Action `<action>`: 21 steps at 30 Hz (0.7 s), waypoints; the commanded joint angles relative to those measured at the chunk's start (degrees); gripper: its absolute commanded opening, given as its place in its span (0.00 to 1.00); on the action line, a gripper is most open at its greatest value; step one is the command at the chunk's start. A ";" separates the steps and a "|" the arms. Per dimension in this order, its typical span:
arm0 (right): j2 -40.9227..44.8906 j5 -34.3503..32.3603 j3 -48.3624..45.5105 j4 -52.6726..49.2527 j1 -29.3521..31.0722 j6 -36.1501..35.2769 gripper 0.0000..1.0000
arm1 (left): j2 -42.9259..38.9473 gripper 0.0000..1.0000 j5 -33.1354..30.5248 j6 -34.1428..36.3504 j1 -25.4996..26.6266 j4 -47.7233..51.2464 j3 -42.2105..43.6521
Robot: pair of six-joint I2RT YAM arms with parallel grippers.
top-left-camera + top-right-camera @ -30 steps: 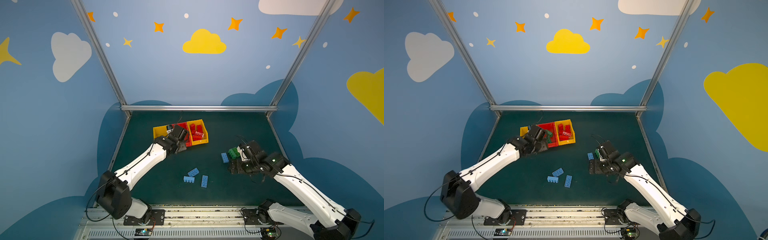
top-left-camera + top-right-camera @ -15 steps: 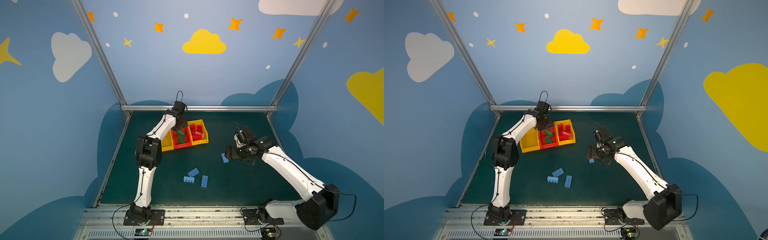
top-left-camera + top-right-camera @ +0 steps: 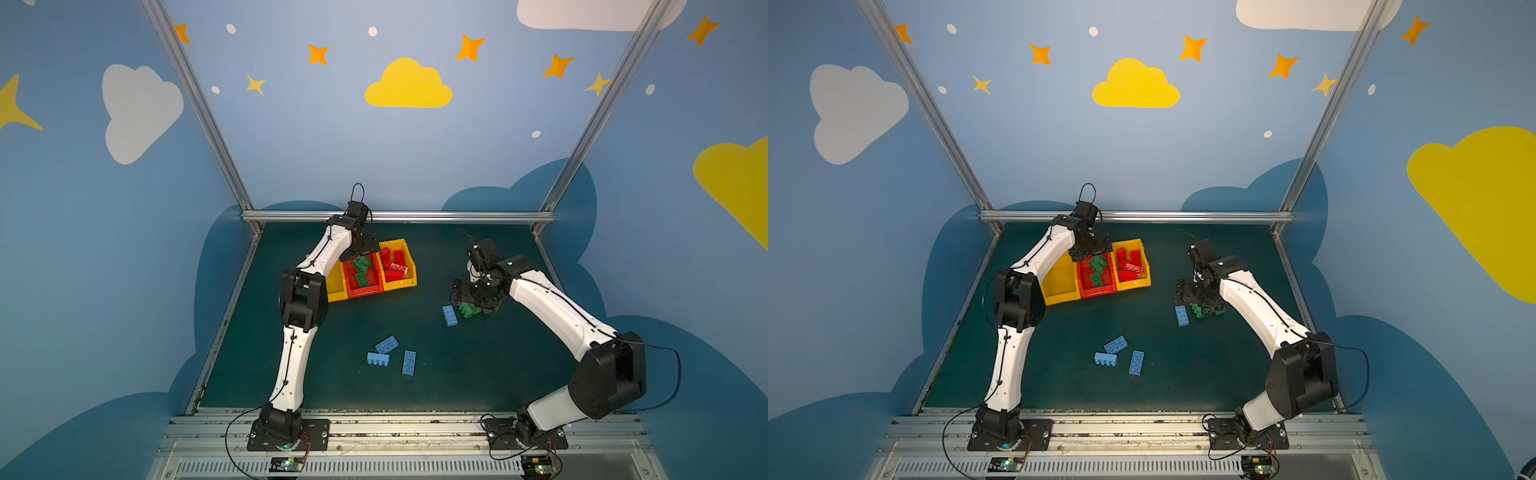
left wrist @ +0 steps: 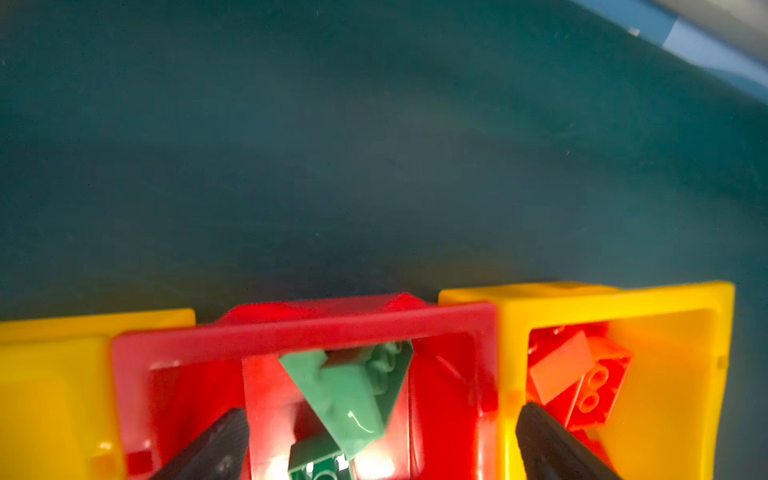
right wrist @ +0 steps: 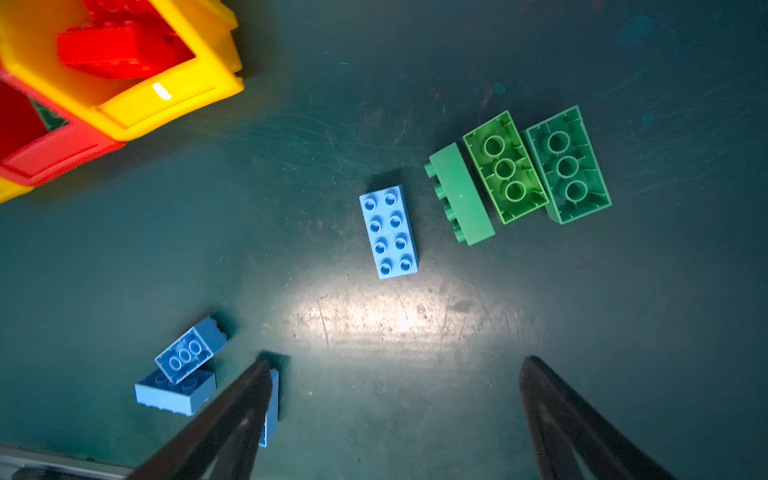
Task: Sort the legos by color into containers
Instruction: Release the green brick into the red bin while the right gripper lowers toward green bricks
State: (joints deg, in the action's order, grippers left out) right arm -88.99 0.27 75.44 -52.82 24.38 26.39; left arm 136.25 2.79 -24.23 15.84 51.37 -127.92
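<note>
My left gripper (image 3: 365, 249) (image 3: 1096, 251) (image 4: 382, 409) hangs open over the far end of the red middle container (image 3: 365, 293) (image 4: 303, 328). A tilted green lego (image 4: 349, 386) sits below it, free of both fingers, among other green legos (image 3: 361, 270). Red legos (image 3: 395, 264) (image 4: 582, 382) fill the right yellow container (image 3: 401, 284) (image 5: 166, 95). My right gripper (image 3: 473, 297) (image 3: 1200, 297) (image 5: 397, 362) is open and empty above three green legos (image 3: 469, 309) (image 5: 505, 166) on the mat. A light blue lego (image 3: 449, 315) (image 5: 388, 232) lies beside them.
Three more light blue legos (image 3: 386, 345) (image 5: 189, 353) lie together in the middle of the mat, toward the front. The left yellow container (image 3: 336, 295) (image 3: 1061, 297) is partly hidden by my left arm. A metal rail (image 3: 399, 216) bounds the back.
My left arm rose from the containers' front to over the red one, and its jaws opened wide. The right arm lifted its elbow but stays over the green legos.
</note>
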 commanded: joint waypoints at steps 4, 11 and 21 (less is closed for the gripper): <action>-7.02 1.31 3.76 0.98 -2.46 -3.39 0.73 | -11.70 1.00 0.77 -1.31 0.37 -3.60 11.76; -13.21 1.59 5.84 2.93 -4.51 -4.44 0.64 | -24.62 1.00 -0.02 -3.20 3.04 -13.85 34.65; -19.23 0.00 5.62 4.83 -4.96 -6.15 0.57 | -30.46 1.00 -2.06 -5.22 6.12 -16.14 45.21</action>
State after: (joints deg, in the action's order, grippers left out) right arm -107.15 1.19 80.18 -48.53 19.57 21.37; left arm 108.73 2.42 -28.62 21.76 36.60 -83.26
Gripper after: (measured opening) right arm 0.576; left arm 0.998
